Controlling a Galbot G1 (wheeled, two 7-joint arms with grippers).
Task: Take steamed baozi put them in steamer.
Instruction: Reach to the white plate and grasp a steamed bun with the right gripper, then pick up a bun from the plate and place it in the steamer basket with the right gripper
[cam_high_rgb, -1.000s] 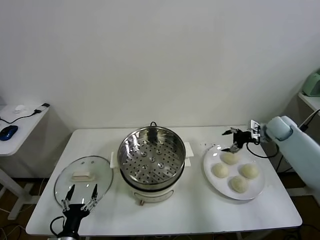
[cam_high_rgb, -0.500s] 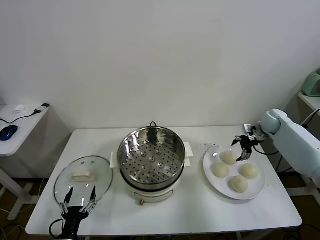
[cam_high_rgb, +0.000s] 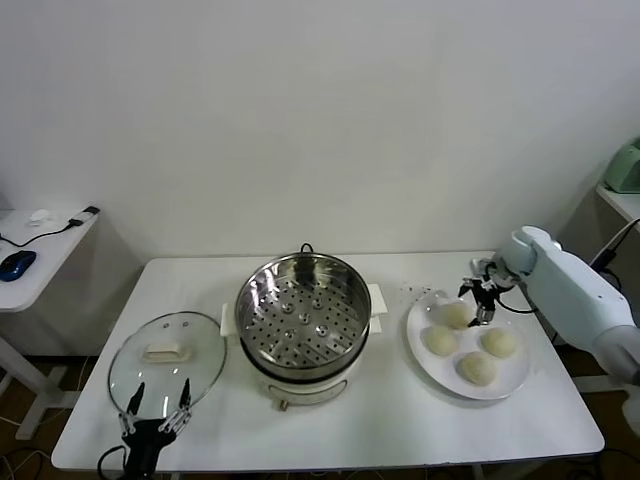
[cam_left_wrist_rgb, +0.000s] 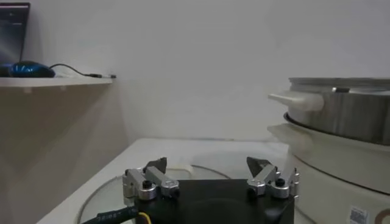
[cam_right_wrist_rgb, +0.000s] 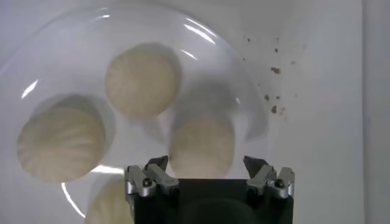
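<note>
Right end effector (cam_high_rgb: 481, 299) hangs over the far edge of the white plate (cam_high_rgb: 512, 382) in the head view, its fingers spread and empty, directly above the farthest of the four steamed baozi (cam_high_rgb: 455, 315). The other three buns lie nearer the robot on the same plate. The steamer (cam_high_rgb: 303, 312) stands in the middle of the desk (cam_high_rgb: 400, 425), well apart to that end effector's left, its perforated tray bare. The left end effector (cam_high_rgb: 155, 415), also spread, waits at the near desk edge just beside the glass lid (cam_high_rgb: 167, 352); the right arm is much the nearer to the buns.

From the left wrist, both fingers stand apart with nothing between them, the steamer wall rising off to one side.

From the right wrist, the spread fingers (cam_right_wrist_rgb: 155, 172) straddle one bun (cam_right_wrist_rgb: 202, 143), which sits centred between them and just below. The bun is round, with no long axis to align to, so a straight descent looks like what the grasp calls for.
</note>
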